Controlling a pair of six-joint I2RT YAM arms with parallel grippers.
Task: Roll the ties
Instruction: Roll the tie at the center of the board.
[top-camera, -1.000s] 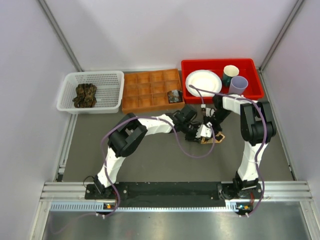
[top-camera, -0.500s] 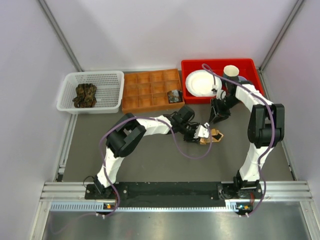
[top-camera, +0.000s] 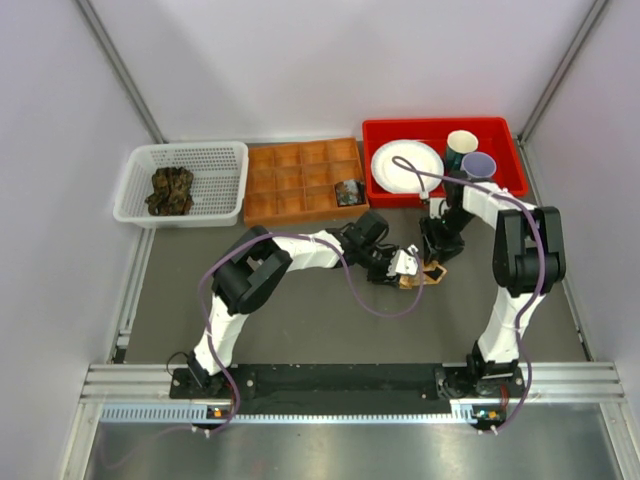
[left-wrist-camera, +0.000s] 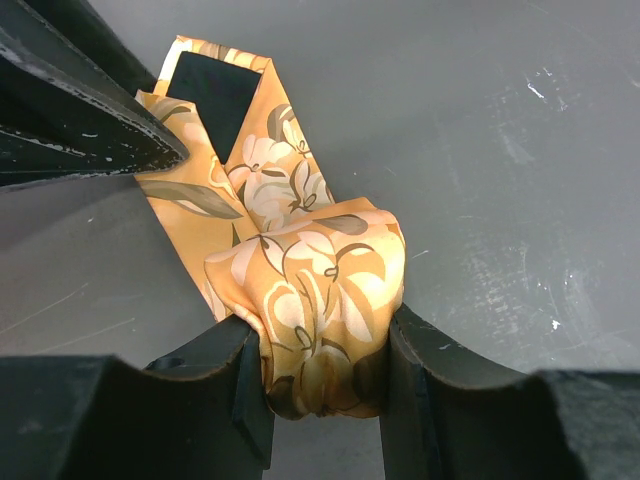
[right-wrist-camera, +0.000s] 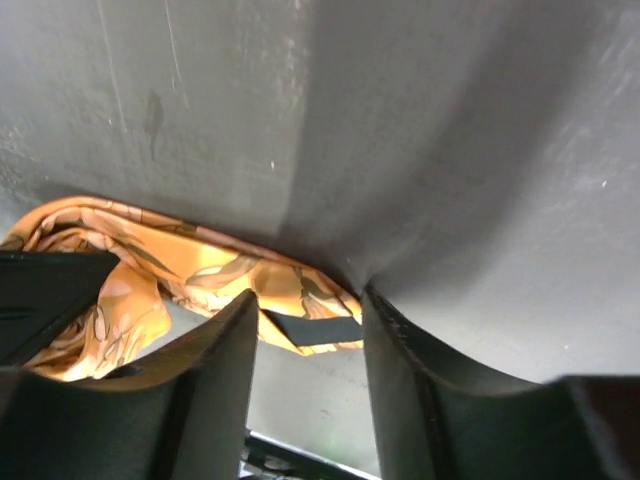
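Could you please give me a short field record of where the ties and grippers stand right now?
orange tie: partly rolled, tail lying on the table
left gripper: shut on its rolled part
right gripper: open, over the tail end
dark ties: bundle in white basket
rolled tie: in brown tray

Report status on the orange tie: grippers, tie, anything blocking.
Left gripper shut on orange tie, rolled end. Right gripper open at the loose tail. Compartment tray and red bin stand side by side, at the back.
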